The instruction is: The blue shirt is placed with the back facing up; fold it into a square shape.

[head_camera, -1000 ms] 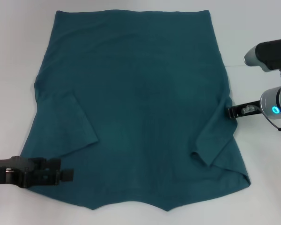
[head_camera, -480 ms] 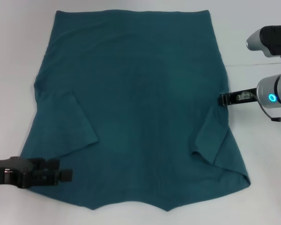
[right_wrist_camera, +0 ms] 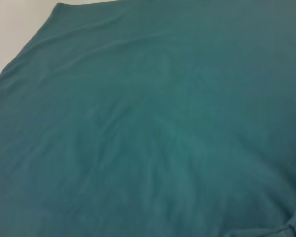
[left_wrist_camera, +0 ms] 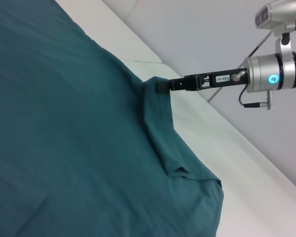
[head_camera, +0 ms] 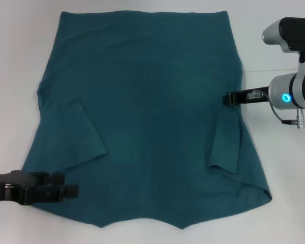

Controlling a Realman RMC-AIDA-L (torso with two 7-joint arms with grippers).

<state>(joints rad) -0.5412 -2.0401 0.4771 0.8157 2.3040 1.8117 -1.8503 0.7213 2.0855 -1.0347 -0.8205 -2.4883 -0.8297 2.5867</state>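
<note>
The blue shirt (head_camera: 147, 117) lies spread on the white table, with both sleeves folded inward onto the body. My right gripper (head_camera: 226, 98) is at the shirt's right edge, shut on a pinch of fabric that it holds lifted and drawn inward. The left wrist view shows this grip (left_wrist_camera: 161, 85), with the cloth (left_wrist_camera: 64, 148) rising to a peak at the tip. The right sleeve flap (head_camera: 226, 147) hangs below the grip. My left gripper (head_camera: 73, 190) lies low over the shirt's near left corner. The right wrist view shows shirt fabric (right_wrist_camera: 148, 123) and a bit of white table.
The white table (head_camera: 15, 61) shows bare on both sides of the shirt. The shirt's near hem (head_camera: 183, 226) is close to the front edge of the head view. The left sleeve flap (head_camera: 79, 134) lies flat on the body.
My right gripper has moved inward to the left and farther away, drawing the shirt's right edge over the body; the right sleeve flap has narrowed. The left arm has not moved.
</note>
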